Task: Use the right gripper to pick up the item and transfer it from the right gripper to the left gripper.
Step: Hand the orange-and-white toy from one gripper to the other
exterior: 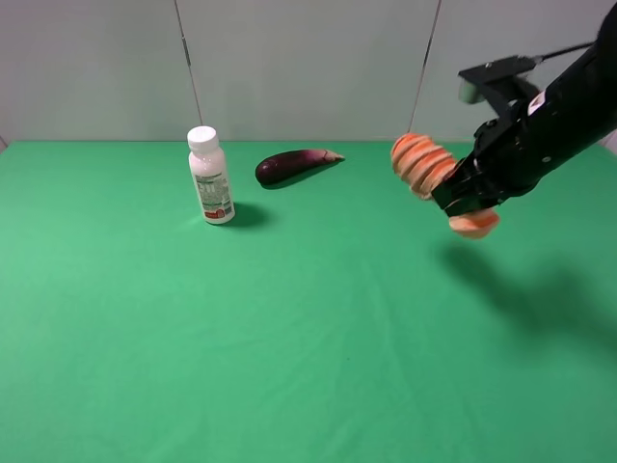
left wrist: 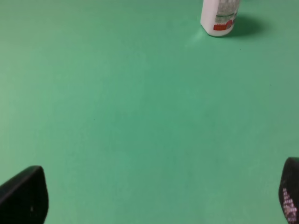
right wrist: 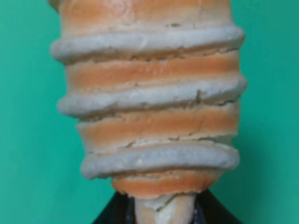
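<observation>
The item, an orange-and-cream ribbed roll [exterior: 424, 164], hangs in the air at the right of the exterior high view, well above the green table. My right gripper [exterior: 465, 193], all black, is shut on its middle, with one end sticking out up-left and the other end [exterior: 474, 225] below. The right wrist view is filled by the roll [right wrist: 149, 112] rising from the jaws. My left gripper [left wrist: 161, 198] is open and empty; only its two dark fingertips [left wrist: 23, 196] show low over bare green cloth. The left arm is out of the exterior high view.
A white bottle [exterior: 210, 177] with a red-and-white label stands at the back left; its base shows in the left wrist view [left wrist: 219, 17]. A dark purple eggplant [exterior: 294, 165] lies to its right. The green table [exterior: 289, 338] spreads across the view.
</observation>
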Robot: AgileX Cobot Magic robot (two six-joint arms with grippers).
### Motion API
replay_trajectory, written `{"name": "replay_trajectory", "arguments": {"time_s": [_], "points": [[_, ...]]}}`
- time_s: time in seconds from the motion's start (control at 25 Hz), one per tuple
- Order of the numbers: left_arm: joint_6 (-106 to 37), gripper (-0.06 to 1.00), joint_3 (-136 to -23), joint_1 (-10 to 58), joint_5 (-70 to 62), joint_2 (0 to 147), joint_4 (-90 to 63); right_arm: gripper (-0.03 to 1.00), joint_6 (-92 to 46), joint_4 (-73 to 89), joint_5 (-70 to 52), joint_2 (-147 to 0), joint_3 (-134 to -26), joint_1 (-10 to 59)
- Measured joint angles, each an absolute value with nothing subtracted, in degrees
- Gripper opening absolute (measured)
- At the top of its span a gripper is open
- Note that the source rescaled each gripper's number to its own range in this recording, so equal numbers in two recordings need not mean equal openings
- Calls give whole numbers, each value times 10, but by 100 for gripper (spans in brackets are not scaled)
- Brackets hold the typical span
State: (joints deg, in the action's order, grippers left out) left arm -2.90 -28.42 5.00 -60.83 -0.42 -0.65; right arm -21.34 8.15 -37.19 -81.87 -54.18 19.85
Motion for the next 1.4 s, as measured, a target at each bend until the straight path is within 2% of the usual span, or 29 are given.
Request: {"name": "replay_trajectory", "arguments": {"time_s": [0.44,0.8,1.4], "points": [[-29,100,-284,50,-608,-4,-7,5,-305,98,-407,-789,-636,321],[-29,100,-284,50,-608,-4,-7,3,-374,104,-408,-856,-704,433],[-29,100,-284,50,-608,-4,-7,2,-392,117,-410,-917,-721,448]]}}
